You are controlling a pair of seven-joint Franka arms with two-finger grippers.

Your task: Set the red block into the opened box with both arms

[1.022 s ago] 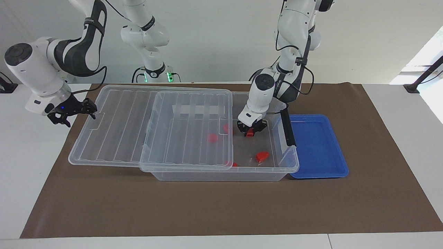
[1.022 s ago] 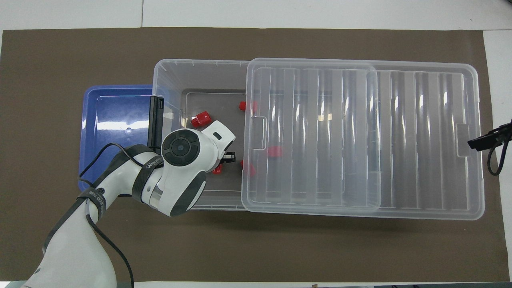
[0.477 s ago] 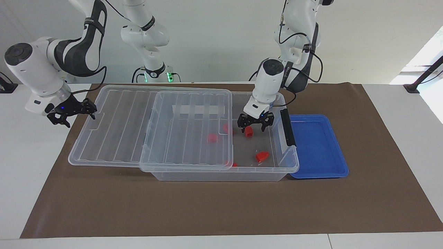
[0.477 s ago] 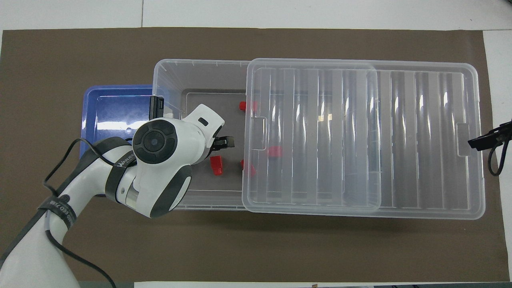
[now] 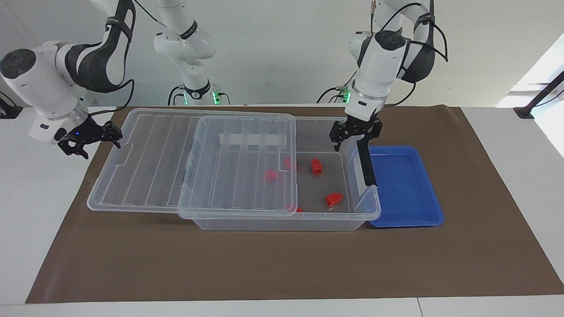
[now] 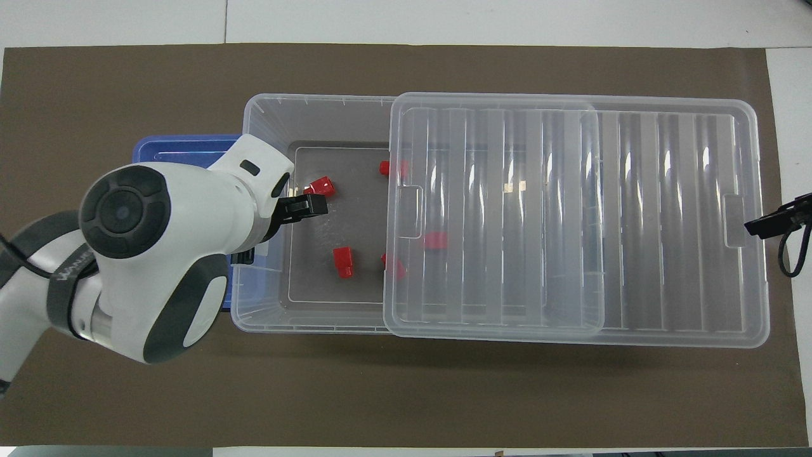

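The clear box stands with its ribbed lid slid toward the right arm's end, leaving the latch end uncovered. One red block lies free on the uncovered floor. My left gripper hangs open and empty, high over the box's end by the black latch bar. At the lid's outer end my right gripper waits, open, with nothing between its fingers.
Several more red blocks lie in the box: one on the bare floor, others under the lid. A shallow blue tray adjoins the box's latch end. A brown mat covers the table.
My left gripper opened, left the red block on the box floor, then rose and drew back toward the latch end. The right arm barely moved.
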